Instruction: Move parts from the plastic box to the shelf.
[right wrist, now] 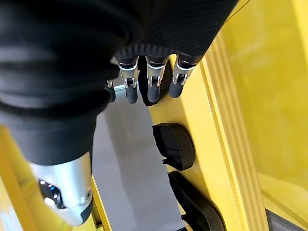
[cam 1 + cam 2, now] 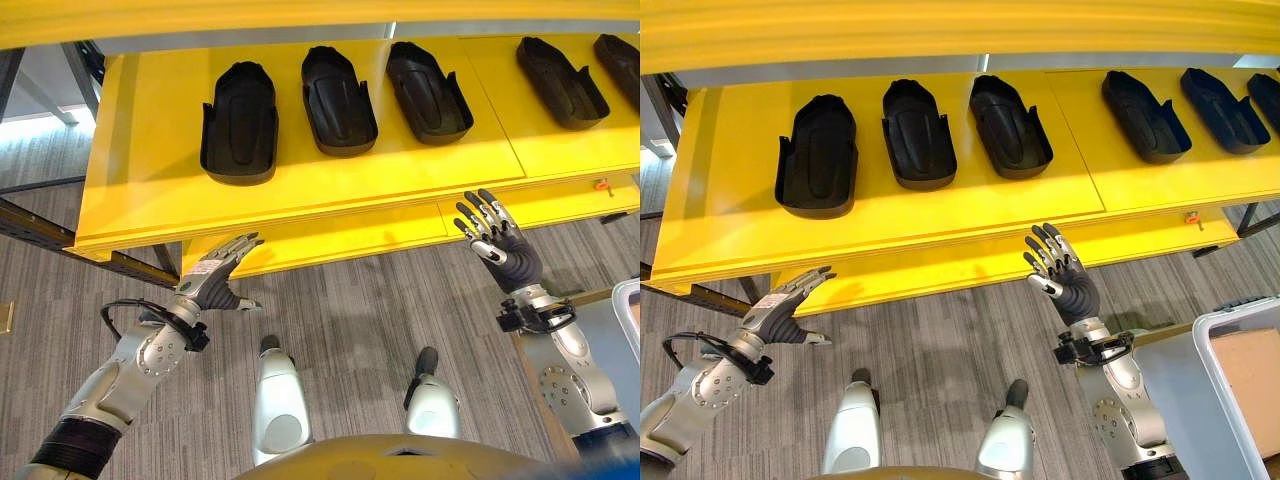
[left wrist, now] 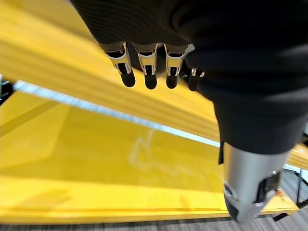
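Hovering empty over bare carpet, the left hand [image 2: 215, 275] and right hand [image 2: 1065, 275] spread relaxed fingers just short of the yellow shelf's front edge [image 2: 940, 245]. Beyond, black moulded parts [image 2: 240, 122] sit spaced along the shelf. A plastic box's corner [image 2: 1230, 345] shows beside the right arm in the right eye view.

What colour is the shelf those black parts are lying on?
The shelf is bright yellow, clearest in the right eye view; the parts on it are black.
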Robot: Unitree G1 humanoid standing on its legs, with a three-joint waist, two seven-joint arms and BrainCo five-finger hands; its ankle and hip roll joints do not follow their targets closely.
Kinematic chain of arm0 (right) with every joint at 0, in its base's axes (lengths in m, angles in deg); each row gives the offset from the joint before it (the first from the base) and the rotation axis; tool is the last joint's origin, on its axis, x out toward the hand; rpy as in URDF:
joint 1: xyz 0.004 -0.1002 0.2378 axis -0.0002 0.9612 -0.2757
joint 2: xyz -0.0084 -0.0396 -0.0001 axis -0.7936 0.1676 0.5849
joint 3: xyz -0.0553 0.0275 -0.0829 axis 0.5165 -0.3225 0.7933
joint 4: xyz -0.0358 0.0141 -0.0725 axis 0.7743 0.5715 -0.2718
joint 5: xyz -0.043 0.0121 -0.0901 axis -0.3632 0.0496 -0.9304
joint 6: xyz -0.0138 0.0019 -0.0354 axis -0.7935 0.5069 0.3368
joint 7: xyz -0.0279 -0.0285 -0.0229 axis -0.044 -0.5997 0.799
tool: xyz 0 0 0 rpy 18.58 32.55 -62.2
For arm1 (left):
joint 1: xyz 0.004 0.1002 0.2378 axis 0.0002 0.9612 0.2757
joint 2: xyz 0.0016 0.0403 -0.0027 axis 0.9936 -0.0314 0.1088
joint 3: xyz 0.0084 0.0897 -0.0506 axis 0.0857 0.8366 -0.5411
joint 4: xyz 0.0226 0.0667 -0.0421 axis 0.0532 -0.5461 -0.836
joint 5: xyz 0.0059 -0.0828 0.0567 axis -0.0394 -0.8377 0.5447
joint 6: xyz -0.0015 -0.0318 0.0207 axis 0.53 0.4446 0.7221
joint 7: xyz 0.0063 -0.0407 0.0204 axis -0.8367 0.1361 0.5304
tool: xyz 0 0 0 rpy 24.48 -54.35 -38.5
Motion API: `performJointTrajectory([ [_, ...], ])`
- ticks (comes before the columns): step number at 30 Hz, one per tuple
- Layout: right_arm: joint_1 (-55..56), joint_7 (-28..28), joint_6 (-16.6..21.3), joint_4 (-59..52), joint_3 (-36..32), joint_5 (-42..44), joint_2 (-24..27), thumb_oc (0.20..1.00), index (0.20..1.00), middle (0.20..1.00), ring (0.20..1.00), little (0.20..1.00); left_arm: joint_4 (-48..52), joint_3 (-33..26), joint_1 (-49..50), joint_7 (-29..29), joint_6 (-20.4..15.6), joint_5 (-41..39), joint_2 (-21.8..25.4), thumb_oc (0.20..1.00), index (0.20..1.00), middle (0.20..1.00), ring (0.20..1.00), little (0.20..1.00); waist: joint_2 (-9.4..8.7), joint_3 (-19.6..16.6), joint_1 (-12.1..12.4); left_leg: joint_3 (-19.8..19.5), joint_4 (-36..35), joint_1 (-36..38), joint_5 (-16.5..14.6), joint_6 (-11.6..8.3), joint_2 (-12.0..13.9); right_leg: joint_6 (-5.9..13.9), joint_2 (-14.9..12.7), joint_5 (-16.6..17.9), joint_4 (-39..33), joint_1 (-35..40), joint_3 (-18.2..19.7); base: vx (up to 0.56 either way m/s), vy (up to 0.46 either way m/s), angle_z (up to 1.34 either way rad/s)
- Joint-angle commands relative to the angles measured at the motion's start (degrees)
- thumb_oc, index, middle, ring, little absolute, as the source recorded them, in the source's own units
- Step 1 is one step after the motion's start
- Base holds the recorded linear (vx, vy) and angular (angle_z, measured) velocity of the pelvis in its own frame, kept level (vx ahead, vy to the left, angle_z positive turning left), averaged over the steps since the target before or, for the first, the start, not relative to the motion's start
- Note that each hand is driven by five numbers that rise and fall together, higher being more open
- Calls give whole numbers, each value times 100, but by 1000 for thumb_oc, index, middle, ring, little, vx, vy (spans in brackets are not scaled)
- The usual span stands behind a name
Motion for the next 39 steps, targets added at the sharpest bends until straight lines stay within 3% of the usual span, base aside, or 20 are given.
performJointTrajectory([
  [1, -269, 10, 300, -173, -192, -45, -30, 1000, 1000, 1000, 1000, 1000, 193, -153, -128, 231, -38, 144, -100, 1000, 1000, 1000, 1000, 1000, 58, 55, 20, 481, -710, 372, 421, 437, -110, -193, -104, -730, 1006, -82, 120, 0, 0, 0],
  [22, -244, 9, 248, -182, -285, -46, -10, 1000, 1000, 1000, 1000, 1000, 663, -817, -242, 783, -3, 613, -39, 1000, 1000, 1000, 1000, 1000, 47, 28, -3, 476, -554, 282, 257, 380, -47, -180, -63, -898, 1197, -255, 315, 14, 0, -2],
  [25, -260, -4, 250, -178, -282, -52, -4, 1000, 1000, 1000, 1000, 1000, 668, -818, -272, 818, 2, 668, -19, 1000, 1000, 1000, 1000, 1000, 44, 52, -3, 521, -546, 226, 368, 413, -58, -237, -87, -807, 1191, -310, 267, -23, 6, -1],
  [26, -263, -6, 249, -177, -272, -48, -10, 1000, 1000, 1000, 1000, 1000, 638, -803, -293, 826, 8, 690, -17, 1000, 1000, 1000, 1000, 1000, 51, 25, -10, 488, -530, 281, 233, 373, -39, -182, -63, -925, 1236, -278, 326, 0, 0, 0],
  [31, -278, -19, 248, -171, -267, -63, -11, 1000, 1000, 1000, 1000, 1000, 589, -716, -427, 852, 28, 739, -37, 1000, 1000, 1000, 1000, 1000, 53, 18, -28, 490, -492, 247, 220, 371, -34, -186, -52, -935, 1265, -325, 363, 3, 0, 0],
  [32, -283, -27, 254, -170, -274, -62, -4, 1000, 1000, 1000, 1000, 1000, 556, -693, -481, 878, 44, 770, -43, 1000, 1000, 1000, 1000, 1000, 39, 40, -42, 529, -480, 175, 347, 414, -50, -238, -72, -815, 1235, -388, 315, 6, 3, -4],
  [34, -290, -22, 234, -149, -240, 25, -19, 1000, 1000, 1000, 1000, 1000, 401, -576, -601, 881, 78, 790, -66, 1000, 1000, 1000, 1000, 1000, 40, 2, -70, 505, -471, 217, 209, 374, -40, -184, -35, -923, 1263, -380, 385, 4, 8, -7],
  [35, -294, -20, 238, -147, -250, 31, -17, 1000, 1000, 1000, 1000, 1000, 391, -562, -623, 889, 75, 792, -66, 1000, 1000, 1000, 1000, 1000, 33, 27, -62, 542, -481, 156, 343, 415, -58, -239, -62, -806, 1231, -428, 333, 6, 11, -4],
  [36, -297, -9, 216, -165, -234, 120, -37, 1000, 1000, 1000, 1000, 1000, 337, -551, -667, 865, 110, 744, -88, 1000, 1000, 1000, 1000, 1000, 41, -2, -71, 520, -441, 187, 195, 379, -34, -189, -29, -924, 1282, -418, 406, 0, 0, 0],
  [39, -300, -13, 222, -201, -243, 77, -36, 1000, 1000, 1000, 1000, 1000, 287, -521, -702, 869, 130, 766, -92, 1000, 1000, 1000, 1000, 1000, 35, -2, -82, 522, -410, 155, 187, 381, -29, -190, -20, -924, 1306, -461, 427, 27, -2, -1],
])
